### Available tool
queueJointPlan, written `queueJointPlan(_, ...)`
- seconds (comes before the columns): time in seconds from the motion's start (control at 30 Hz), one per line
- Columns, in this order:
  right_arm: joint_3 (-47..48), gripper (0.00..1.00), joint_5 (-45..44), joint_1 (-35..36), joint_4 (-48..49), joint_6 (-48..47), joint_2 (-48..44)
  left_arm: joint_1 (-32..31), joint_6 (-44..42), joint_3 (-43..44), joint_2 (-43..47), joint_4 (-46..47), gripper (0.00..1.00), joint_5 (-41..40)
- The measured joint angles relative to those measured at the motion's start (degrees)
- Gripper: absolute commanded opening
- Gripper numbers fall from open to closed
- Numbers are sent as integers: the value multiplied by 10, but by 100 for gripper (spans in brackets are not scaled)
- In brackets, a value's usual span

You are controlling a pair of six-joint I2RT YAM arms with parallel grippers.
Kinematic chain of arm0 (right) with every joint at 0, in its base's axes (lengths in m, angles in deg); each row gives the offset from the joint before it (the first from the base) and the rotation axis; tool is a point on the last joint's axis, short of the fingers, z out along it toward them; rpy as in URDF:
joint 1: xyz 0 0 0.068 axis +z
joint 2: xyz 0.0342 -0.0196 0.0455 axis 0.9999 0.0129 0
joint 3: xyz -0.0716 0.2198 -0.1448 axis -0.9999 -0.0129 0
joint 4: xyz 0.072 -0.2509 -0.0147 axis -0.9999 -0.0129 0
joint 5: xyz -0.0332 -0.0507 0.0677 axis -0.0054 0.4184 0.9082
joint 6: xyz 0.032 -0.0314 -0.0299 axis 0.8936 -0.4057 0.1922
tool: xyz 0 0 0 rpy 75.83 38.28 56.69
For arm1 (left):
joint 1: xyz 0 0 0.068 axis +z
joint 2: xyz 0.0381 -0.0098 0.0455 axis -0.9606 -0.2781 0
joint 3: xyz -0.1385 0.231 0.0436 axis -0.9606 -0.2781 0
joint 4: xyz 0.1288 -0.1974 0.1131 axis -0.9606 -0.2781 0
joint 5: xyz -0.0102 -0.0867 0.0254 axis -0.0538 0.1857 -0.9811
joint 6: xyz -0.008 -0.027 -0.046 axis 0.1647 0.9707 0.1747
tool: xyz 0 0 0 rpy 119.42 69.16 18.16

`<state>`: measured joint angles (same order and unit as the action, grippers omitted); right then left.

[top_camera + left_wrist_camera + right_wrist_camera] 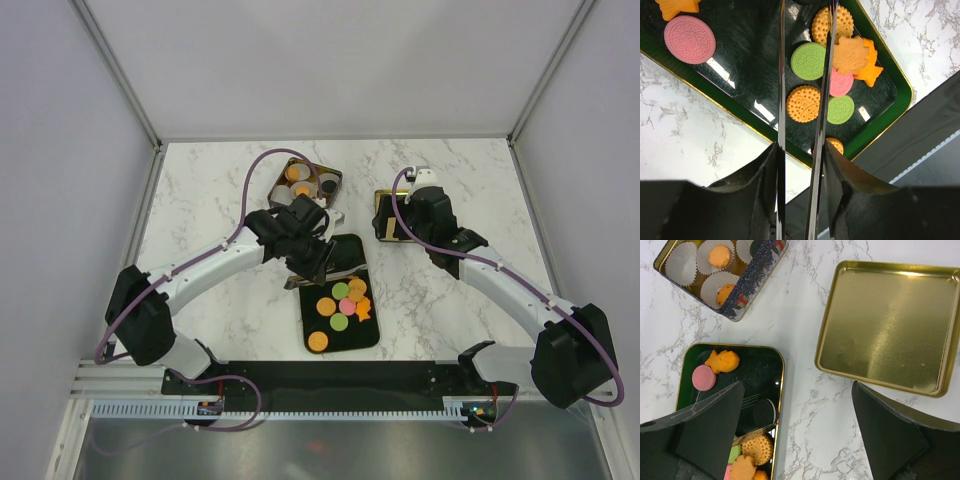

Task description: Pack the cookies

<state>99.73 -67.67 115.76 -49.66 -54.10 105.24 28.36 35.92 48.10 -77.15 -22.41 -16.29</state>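
tongs (781, 75) are clamped between the fingers of the left claw (801, 147), so that its squeeze is passed down to the two thin steel blades; the blades are drawn close together, almost parallel, and are pointed down at the black tray (750, 30). from the right wrist view a dark cookie (763, 412) is seen between the blade tips, though whether it is already pinched cannot be told. most of the cookies (808, 61) are spread flat on that tray, orange, pink and green, a few overlapped at one end; this loose layout is judged to leave room for the blades to be slipped around one piece at a time. two orange ones are already set in paper cups (682, 262) inside the tin (747, 287), which is placed just beyond the tray, within short reach. the right claw (796, 385) is spread wide and nothing is held in it; it is hung above the table (800, 315) between the tray and the gold lid (890, 325), likely in wait for closing the tin. everything is laid on a white marble table, which is shut in by plain pale walls (330, 60) with grey corner posts (118, 75).
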Motion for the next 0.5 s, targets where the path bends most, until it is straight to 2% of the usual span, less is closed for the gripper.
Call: queueJointPlan(0.5, 0, 98, 0, 0, 0, 0, 0, 25, 0, 12, 10, -2, 37, -27)
